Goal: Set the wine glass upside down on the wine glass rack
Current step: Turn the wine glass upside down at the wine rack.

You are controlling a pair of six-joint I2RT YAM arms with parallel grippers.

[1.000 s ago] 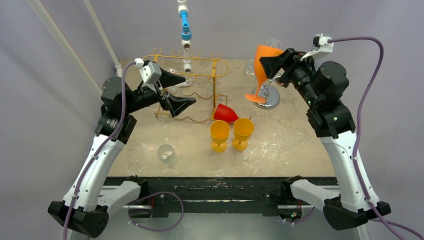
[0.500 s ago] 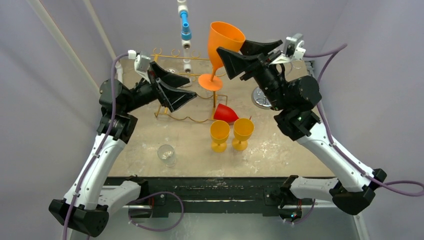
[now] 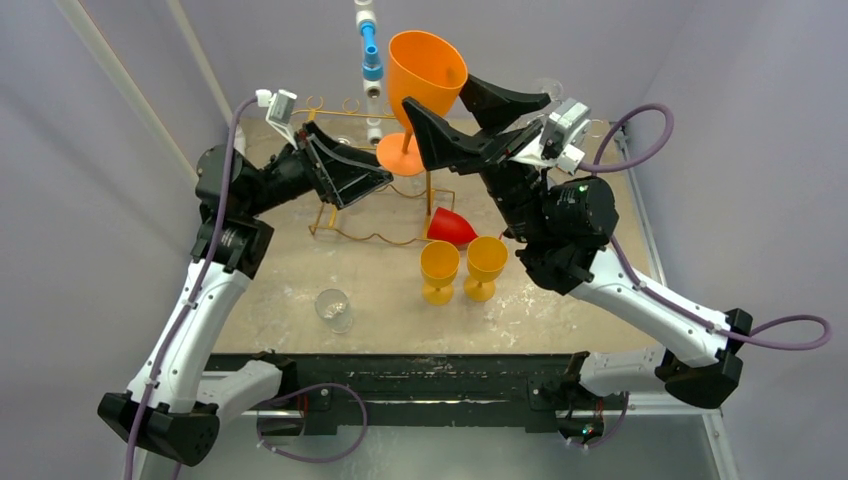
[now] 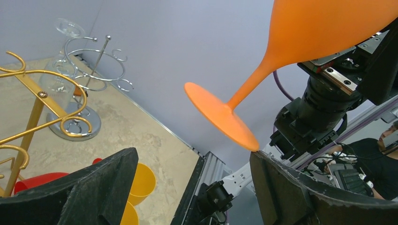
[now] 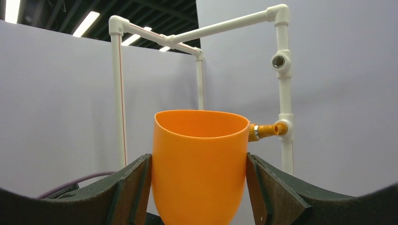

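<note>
Orange wine glass [image 3: 428, 68] rim-up, tilted, in right end effector [image 3: 437, 95]; left end effector [image 3: 362, 188] wide.

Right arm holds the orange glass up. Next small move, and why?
Probably ease the open left gripper around the stem and close: the right gripper holds the orange glass by its bowl, rim up, foot just ahead of the left fingers, so a handover could flip it.

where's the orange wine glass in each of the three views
Top external: orange wine glass at upper centre, held up and tilted.
Left wrist: glass bowl at upper right, foot near the centre.
Right wrist: glass at centre, rim up.
Shared landmark: the right gripper clamped on its bowl.
</note>
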